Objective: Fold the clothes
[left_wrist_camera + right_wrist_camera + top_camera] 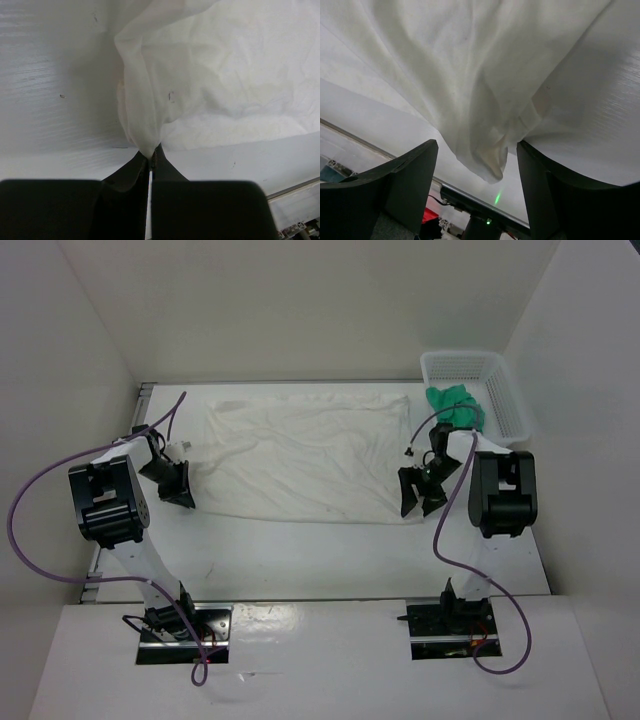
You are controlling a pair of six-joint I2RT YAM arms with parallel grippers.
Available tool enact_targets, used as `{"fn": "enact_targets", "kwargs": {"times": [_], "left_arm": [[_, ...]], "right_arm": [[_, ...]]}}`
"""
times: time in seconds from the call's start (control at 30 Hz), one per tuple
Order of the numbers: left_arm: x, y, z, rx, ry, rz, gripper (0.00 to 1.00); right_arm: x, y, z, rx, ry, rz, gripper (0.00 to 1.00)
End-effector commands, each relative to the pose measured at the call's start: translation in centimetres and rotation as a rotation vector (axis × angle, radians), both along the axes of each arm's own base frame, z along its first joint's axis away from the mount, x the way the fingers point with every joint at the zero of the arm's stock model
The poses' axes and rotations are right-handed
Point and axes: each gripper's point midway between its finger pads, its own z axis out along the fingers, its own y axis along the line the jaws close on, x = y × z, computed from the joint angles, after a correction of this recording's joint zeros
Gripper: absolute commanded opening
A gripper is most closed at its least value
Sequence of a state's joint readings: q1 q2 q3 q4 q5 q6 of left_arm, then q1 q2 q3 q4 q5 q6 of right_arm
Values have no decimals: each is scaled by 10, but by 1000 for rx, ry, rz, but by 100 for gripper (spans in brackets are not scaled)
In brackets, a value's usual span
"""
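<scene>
View from my remote station: the white garment (305,455) lies spread and wrinkled across the table (300,560), its left edge pinched between the pressed-together fingers of my left gripper (151,156), while my right gripper (477,150) has its fingers spread around a loose fold at the garment's near right corner.

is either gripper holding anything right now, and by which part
The left gripper is shut on the white garment, pinching a bunched fold at its left edge. The right gripper is open, jaws either side of a hanging fold, not clamped.
</scene>
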State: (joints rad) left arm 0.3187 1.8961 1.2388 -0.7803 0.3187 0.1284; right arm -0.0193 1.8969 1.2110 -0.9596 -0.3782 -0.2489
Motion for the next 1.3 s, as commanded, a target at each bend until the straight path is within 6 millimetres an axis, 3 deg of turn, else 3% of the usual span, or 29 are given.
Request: {"fn": "enact_targets", "kwargs": {"times": [0.0, 0.47, 0.6, 0.7, 0.8, 0.97, 1.1, 1.27], "left_arm": [[5, -4, 9, -16, -45, -20, 0], [5, -4, 9, -16, -45, -20, 0], [6, -4, 14, -13, -54, -20, 0], [13, -3, 31, -1, -120, -41, 0], [20, 7, 60, -2, -225, -30, 0], [32, 16, 123, -31, -408, -18, 0], [35, 24, 177, -34, -549, -10, 0], [35, 31, 258, -5, -747, -18, 0]], "right_arm": [[3, 8, -22, 7, 14, 30, 71], [1, 9, -40, -3, 49, 32, 22], [1, 9, -40, -3, 49, 32, 0], [12, 6, -26, -24, -13, 33, 0], [34, 2, -1, -49, -110, 32, 0], [92, 3, 101, -50, -425, 34, 0], [110, 1, 168, -63, -616, 26, 0], [117, -6, 225, -103, -778, -2, 0]]}}
